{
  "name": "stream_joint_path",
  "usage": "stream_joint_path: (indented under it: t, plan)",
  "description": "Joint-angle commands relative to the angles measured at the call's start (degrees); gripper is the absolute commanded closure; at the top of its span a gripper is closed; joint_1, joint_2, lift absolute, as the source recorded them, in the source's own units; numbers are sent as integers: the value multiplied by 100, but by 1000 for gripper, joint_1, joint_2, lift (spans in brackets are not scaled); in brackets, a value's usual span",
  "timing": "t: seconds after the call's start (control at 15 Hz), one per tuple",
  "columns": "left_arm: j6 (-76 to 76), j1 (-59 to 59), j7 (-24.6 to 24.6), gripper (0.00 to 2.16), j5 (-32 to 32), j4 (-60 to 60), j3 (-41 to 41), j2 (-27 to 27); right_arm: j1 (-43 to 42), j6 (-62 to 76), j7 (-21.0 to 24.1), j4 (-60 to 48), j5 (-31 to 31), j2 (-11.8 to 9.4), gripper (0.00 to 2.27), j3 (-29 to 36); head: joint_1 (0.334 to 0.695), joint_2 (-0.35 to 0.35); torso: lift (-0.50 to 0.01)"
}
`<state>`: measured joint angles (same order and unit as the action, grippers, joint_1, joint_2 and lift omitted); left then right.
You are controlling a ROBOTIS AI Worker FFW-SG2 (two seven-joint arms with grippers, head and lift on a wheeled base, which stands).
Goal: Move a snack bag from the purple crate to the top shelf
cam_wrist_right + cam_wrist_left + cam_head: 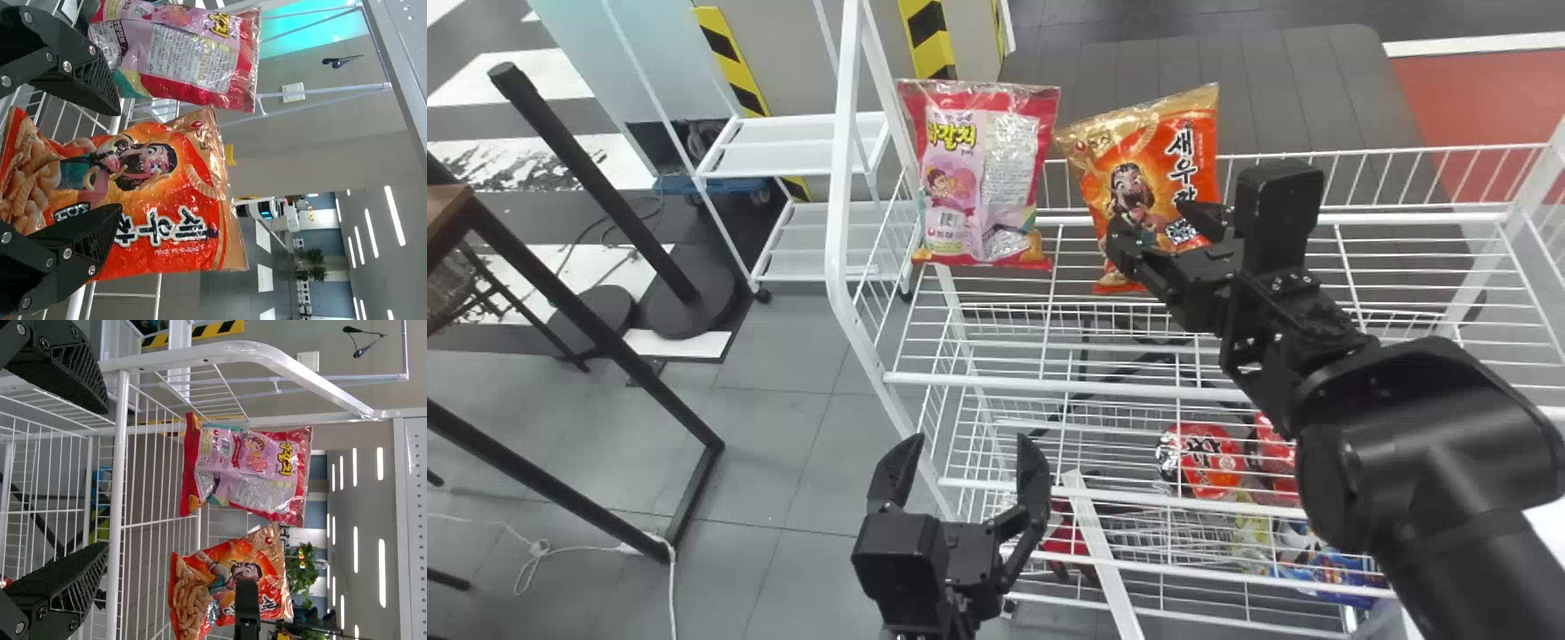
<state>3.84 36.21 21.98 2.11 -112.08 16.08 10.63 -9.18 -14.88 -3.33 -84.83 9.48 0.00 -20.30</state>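
An orange snack bag stands slightly tilted on the top shelf of the white wire rack, beside a pink-and-red snack bag. At the orange bag's front is my right gripper, its fingers apart. In the right wrist view the right gripper has the orange bag between and beyond its open fingers. My left gripper is open and empty, low in front of the rack's left end. From the left gripper, both the pink bag and orange bag stand beyond the wire.
Red packages and other snacks lie on the lower shelves. The rack's white left post rises near the pink bag. Farther left are a white cart, a black post and a dark table frame.
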Motion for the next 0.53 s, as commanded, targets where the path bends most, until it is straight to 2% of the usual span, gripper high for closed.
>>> stream_joint_path:
  t: [0.0, 0.47]
  plan:
    - [6, 0, 9, 107, 0, -7, 0, 0, 21, -2, -80, 10, 10, 5, 407, -9, 695, 195, 0]
    - [24, 0, -53, 117, 158, -77, -9, 0, 223, -55, -177, -280, 98, 5, 407, 122, 695, 196, 0]
